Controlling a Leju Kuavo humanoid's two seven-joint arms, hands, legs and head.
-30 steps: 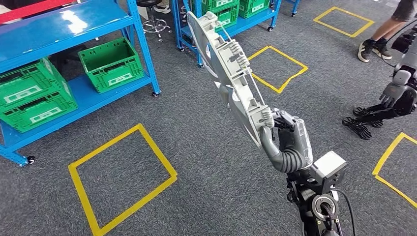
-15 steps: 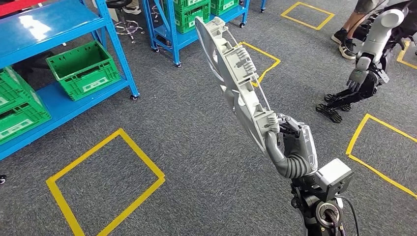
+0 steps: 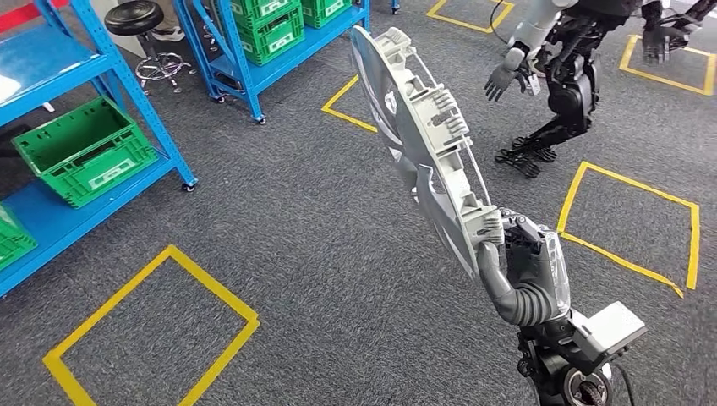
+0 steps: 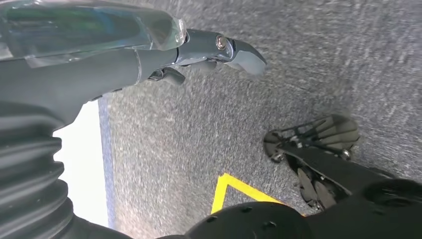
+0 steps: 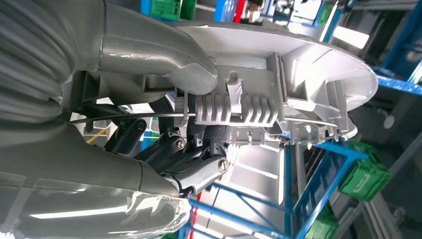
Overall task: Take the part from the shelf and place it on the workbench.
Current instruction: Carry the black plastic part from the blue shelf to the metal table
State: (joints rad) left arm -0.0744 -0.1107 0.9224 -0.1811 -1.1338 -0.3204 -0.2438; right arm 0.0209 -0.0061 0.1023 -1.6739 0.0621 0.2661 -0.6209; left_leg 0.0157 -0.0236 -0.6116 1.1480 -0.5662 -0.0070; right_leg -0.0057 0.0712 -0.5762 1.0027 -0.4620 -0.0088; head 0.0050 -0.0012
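A long grey plastic part point(image 3: 427, 144) with ribs and clips stands nearly upright in the head view, slanting up and away from me. My right hand point(image 3: 526, 272) grips its lower end, thumb on the near face and fingers behind. In the right wrist view the thumb point(image 5: 159, 55) presses on the part point(image 5: 278, 74) beside a ribbed block. My left hand point(image 4: 99, 64) hangs over the grey carpet with its fingers stretched out and nothing in it.
Blue shelves with green crates point(image 3: 84, 152) stand at the left, and a second blue shelf point(image 3: 270, 34) at the back beside a black stool point(image 3: 139, 17). Another humanoid robot point(image 3: 566, 68) stands at the back right. Yellow tape squares point(image 3: 161, 330) mark the carpet.
The camera has turned: shelves and floor squares slid left, and the other robot came nearer the middle top. The part stays in my right hand at the same tilt.
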